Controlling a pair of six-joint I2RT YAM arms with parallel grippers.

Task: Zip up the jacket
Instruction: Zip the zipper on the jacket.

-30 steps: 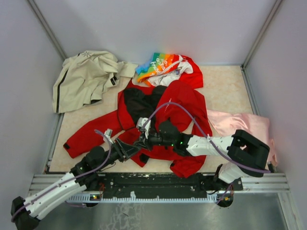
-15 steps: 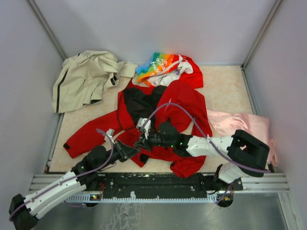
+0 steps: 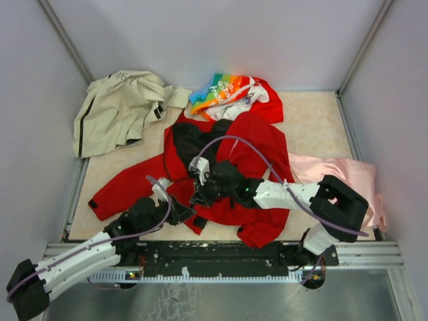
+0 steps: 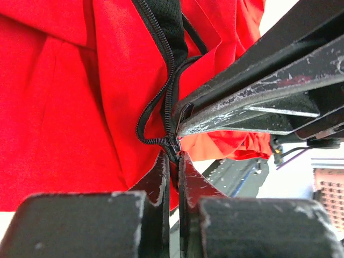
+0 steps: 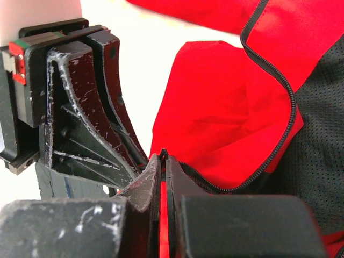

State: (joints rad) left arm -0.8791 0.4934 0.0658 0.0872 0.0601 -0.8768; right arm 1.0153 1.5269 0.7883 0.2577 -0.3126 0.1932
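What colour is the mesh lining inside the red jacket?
Black mesh lining of the bright red jacket, best seen in the right wrist view.

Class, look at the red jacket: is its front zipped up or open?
Open. From above, the jacket gapes, showing black lining; in the left wrist view its zipper tracks run apart.

Bright even light; left gripper (image 4: 173, 161) blurs near lens.
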